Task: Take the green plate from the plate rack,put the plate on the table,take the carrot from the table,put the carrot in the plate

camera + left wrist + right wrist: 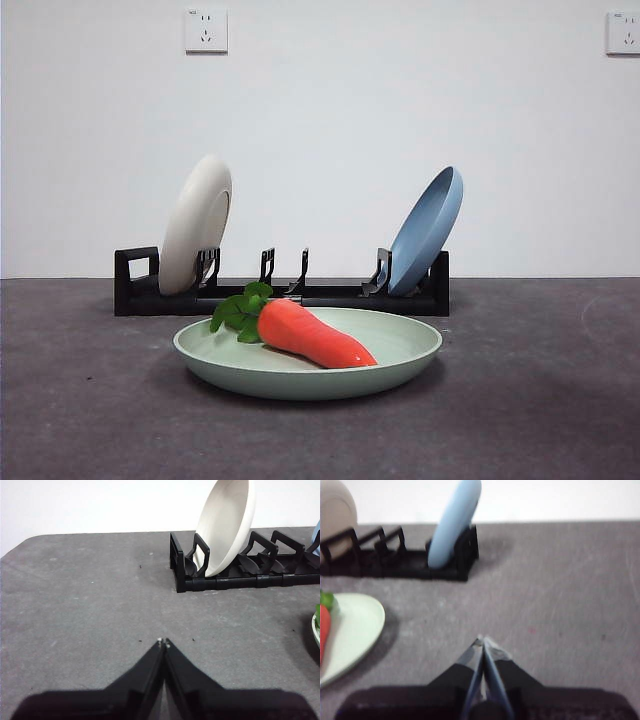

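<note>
carrot (305, 334) lying in green plate (400, 360) on table (540, 400) | both hands closed, empty

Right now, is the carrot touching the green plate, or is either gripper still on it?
Touching. The front view shows the carrot lying inside the green plate, resting on its surface. Neither gripper holds it: left gripper and right gripper hover shut over bare table.

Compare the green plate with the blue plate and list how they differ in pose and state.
The green plate lies flat on the table; the blue plate stands on edge, leaning in the plate rack. The green plate holds the carrot; the blue plate holds nothing. The green plate is pale sage; the blue plate is dusty blue. Both are round, matte and shallow with a raised rim.
</note>
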